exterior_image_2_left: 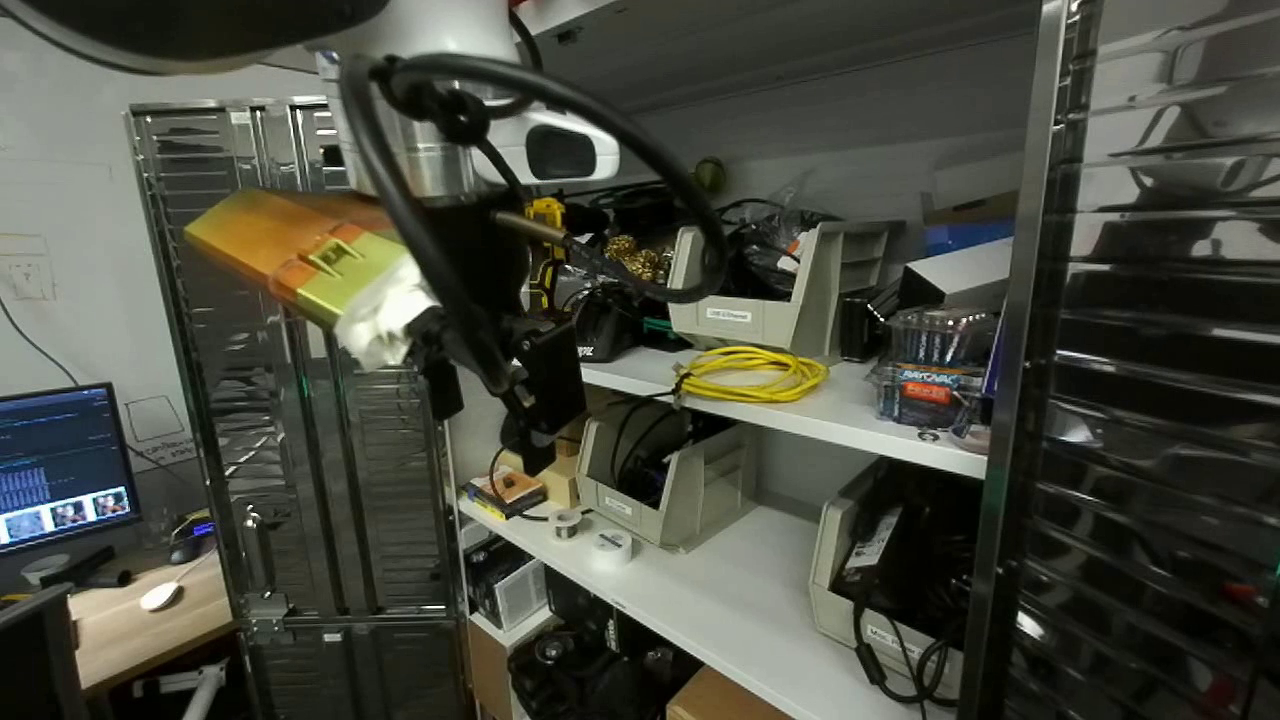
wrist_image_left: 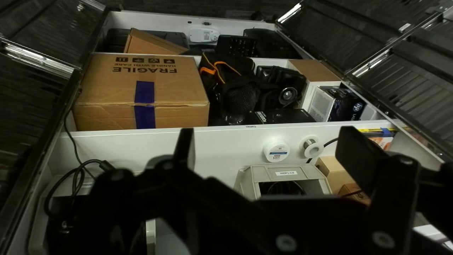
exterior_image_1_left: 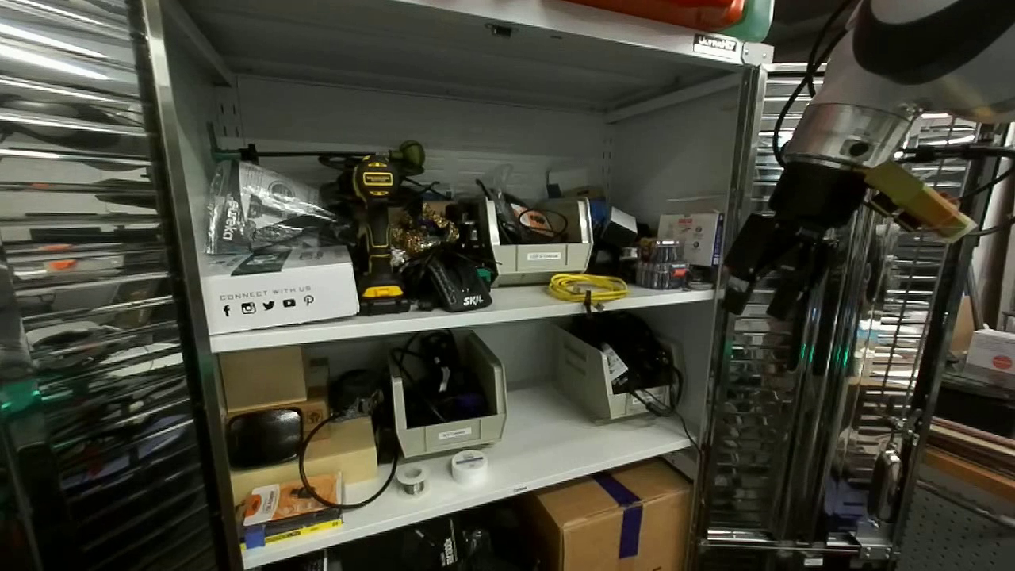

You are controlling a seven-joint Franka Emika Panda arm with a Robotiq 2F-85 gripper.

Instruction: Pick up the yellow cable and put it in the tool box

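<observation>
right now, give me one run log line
end effector: open, empty | yellow cable: coiled on shelf near Rayovac pack | pickup: not yet done

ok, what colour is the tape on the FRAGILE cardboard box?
The tape is dark blue; it shows best in the wrist view.

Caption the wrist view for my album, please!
Open black fingers before shelves holding a FRAGILE box, a small spool and a labelled bin.

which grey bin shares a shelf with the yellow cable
The upper bin, behind the yellow cable; the two other bins stand on the shelf below.
</observation>
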